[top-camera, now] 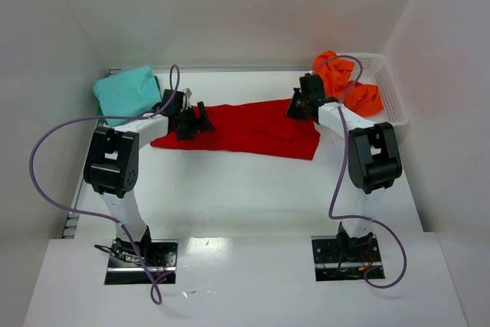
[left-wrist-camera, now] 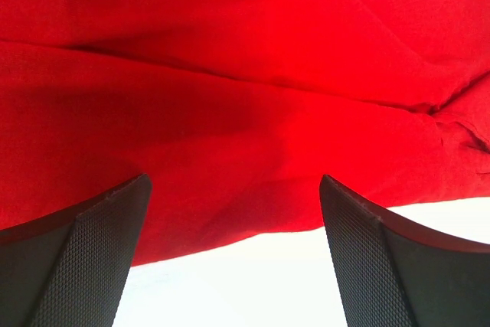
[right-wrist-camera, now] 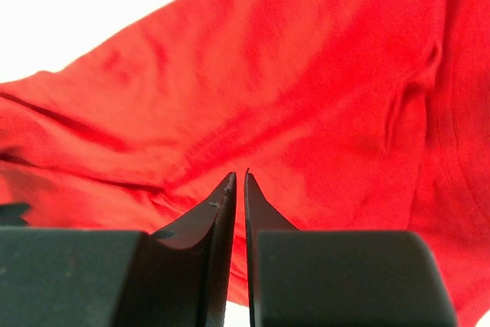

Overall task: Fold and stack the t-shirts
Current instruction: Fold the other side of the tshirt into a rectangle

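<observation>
The red t-shirt (top-camera: pixel 245 129) lies spread flat across the middle of the table, partly folded into a long strip. My left gripper (top-camera: pixel 200 118) hovers at its left end, wide open; in the left wrist view the fingers (left-wrist-camera: pixel 233 181) straddle the near hem of the red cloth (left-wrist-camera: pixel 245 74) without touching it. My right gripper (top-camera: pixel 297 106) sits at the shirt's far right corner. In the right wrist view its jaws (right-wrist-camera: pixel 239 175) are pressed almost together, with a thin sliver of the red cloth (right-wrist-camera: pixel 306 89) between them. A teal t-shirt (top-camera: pixel 126 93) lies folded at the back left. An orange t-shirt (top-camera: pixel 348 82) is crumpled in the basket.
A white mesh basket (top-camera: pixel 390 93) stands at the back right corner against the wall. White walls close in the table on the left, back and right. Purple cables loop from both arms over the near table.
</observation>
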Controlling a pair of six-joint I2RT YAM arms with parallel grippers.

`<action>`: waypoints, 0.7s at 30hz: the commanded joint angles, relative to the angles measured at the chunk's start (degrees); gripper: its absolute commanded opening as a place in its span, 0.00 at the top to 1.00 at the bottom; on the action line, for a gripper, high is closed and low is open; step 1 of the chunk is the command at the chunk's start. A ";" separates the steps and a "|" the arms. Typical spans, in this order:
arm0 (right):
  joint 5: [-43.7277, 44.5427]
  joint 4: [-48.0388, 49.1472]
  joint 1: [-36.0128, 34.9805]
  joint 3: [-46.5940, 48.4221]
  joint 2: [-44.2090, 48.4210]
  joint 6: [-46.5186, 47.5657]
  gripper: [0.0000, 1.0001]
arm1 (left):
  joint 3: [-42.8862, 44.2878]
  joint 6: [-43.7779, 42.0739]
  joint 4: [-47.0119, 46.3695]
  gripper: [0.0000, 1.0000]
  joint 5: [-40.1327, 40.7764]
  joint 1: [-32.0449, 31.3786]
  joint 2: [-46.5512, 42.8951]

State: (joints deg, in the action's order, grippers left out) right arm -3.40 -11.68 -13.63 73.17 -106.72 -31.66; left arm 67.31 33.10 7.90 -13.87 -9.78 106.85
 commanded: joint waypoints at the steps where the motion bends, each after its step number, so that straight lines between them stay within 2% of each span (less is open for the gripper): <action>1: 1.20 -0.09 -0.52 4.70 -2.87 0.63 0.88 | 2.30 -1.55 -0.25 0.02 -1.25 0.11 0.73; 4: -0.37 1.04 -0.52 8.82 -6.38 1.16 0.90 | 2.30 -1.55 -0.25 0.02 -1.25 0.11 0.73; 7: -0.38 -3.86 -0.52 16.11 -9.82 1.16 0.90 | 2.82 -2.25 0.97 0.02 -1.25 0.11 1.26; 8: 0.49 -5.53 -0.52 18.48 -10.61 1.16 0.80 | 3.44 -2.25 0.98 0.02 -1.25 0.11 1.26; 10: 2.68 -8.88 -1.04 18.50 -10.62 1.16 0.69 | 3.44 -2.25 0.98 0.02 -1.25 0.11 1.26; 11: 4.52 -8.88 -1.05 16.85 -8.79 1.16 0.60 | 3.44 -2.25 0.98 0.02 -1.25 0.11 1.26; 12: 5.41 -9.41 -1.05 15.53 -7.47 1.16 0.56 | 3.44 -2.25 0.98 0.02 -1.25 0.11 0.74; 15: 6.65 -9.41 -1.05 9.90 -1.59 0.64 0.49 | 3.44 -2.25 0.98 0.02 -1.25 0.11 0.73; 21: 6.12 -8.88 -1.83 1.37 6.16 -1.12 0.49 | 3.44 -2.25 0.98 0.02 -1.78 0.11 1.26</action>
State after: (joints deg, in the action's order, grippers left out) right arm 1.32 -20.53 -14.13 76.53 -105.86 -31.97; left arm 68.82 31.70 9.15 -14.35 -9.78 107.53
